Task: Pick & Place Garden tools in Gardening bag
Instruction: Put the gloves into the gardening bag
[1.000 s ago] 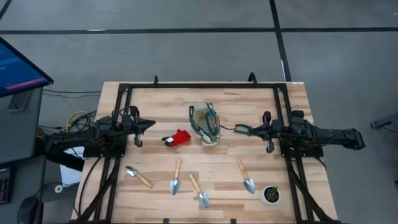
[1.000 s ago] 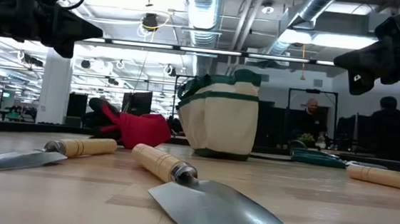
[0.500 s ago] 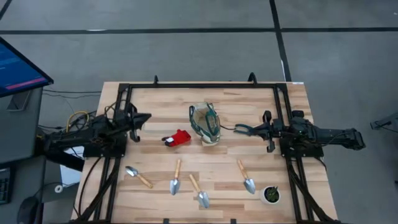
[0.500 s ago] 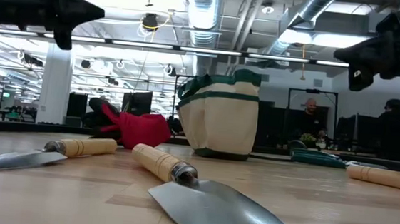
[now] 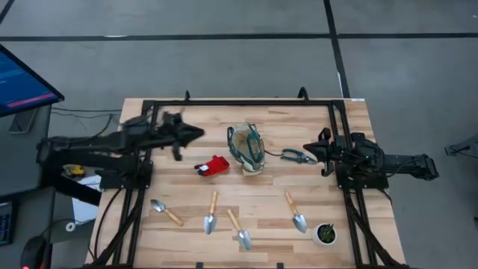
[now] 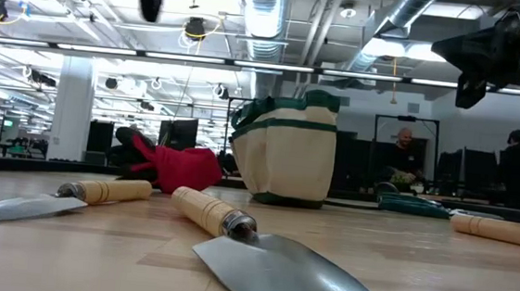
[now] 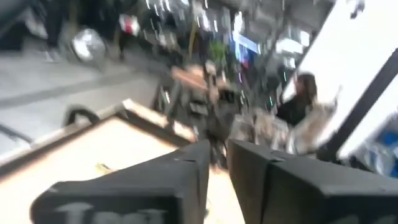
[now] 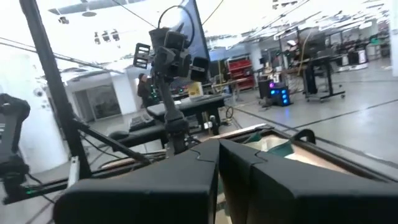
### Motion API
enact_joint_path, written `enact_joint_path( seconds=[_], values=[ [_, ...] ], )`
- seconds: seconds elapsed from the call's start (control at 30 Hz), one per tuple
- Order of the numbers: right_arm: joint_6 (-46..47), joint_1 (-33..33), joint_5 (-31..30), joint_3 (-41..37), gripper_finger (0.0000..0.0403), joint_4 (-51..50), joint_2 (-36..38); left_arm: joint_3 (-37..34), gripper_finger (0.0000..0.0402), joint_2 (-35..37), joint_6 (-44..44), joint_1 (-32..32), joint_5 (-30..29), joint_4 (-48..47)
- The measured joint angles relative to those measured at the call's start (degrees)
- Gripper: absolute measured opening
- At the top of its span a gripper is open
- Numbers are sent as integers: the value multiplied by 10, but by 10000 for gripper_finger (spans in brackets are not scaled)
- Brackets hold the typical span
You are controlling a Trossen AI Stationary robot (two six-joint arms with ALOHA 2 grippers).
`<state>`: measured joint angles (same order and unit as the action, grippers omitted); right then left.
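The beige gardening bag (image 5: 246, 148) with green trim stands upright on its base mid-table. Left of it lies a small red item (image 5: 214, 166), and to its right the dark-handled pruning shears (image 5: 295, 156). Several wood-handled trowels (image 5: 211, 214) lie flat along the near side. My left gripper (image 5: 196, 134) hovers high, left of the bag, above the table. In the left wrist view its fingers (image 7: 217, 165) show a narrow gap with nothing between them. My right gripper (image 5: 310, 149) is shut and empty, in the air just right of the shears.
A small white pot with a green plant (image 5: 325, 234) stands at the near right corner. A black frame (image 5: 243, 102) runs around the tabletop's far and side edges. Bare wood lies between the bag and the trowel row. People stand in the room beyond the table.
My left gripper has risen steeply, nearly out of the top of the low view, and moved toward the bag while rolling. My right gripper has tipped up a little in place. The tools and the bag lie as before.
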<state>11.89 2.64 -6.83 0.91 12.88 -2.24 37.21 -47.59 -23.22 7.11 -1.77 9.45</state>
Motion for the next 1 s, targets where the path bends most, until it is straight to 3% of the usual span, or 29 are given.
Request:
enact_joint_path(
  seconds=[0.23, 0.43, 0.67, 0.83, 1.0],
  values=[
    [2, 0, 12, 0, 27, -8, 0, 130, 101, -158, 12, -13, 28, -123],
    [2, 0, 9, 0, 83, -9, 0, 198, 113, -185, 14, -11, 36, -274],
    [30, 2, -11, 0, 147, -11, 0, 205, 132, -184, 105, -11, 64, -378],
    [32, 2, -11, 0, 191, -15, 0, 191, 181, -198, 167, -11, 48, -380],
    [32, 1, -10, 0, 220, -23, 0, 188, 236, -230, 170, -7, 13, -394]
  ],
)
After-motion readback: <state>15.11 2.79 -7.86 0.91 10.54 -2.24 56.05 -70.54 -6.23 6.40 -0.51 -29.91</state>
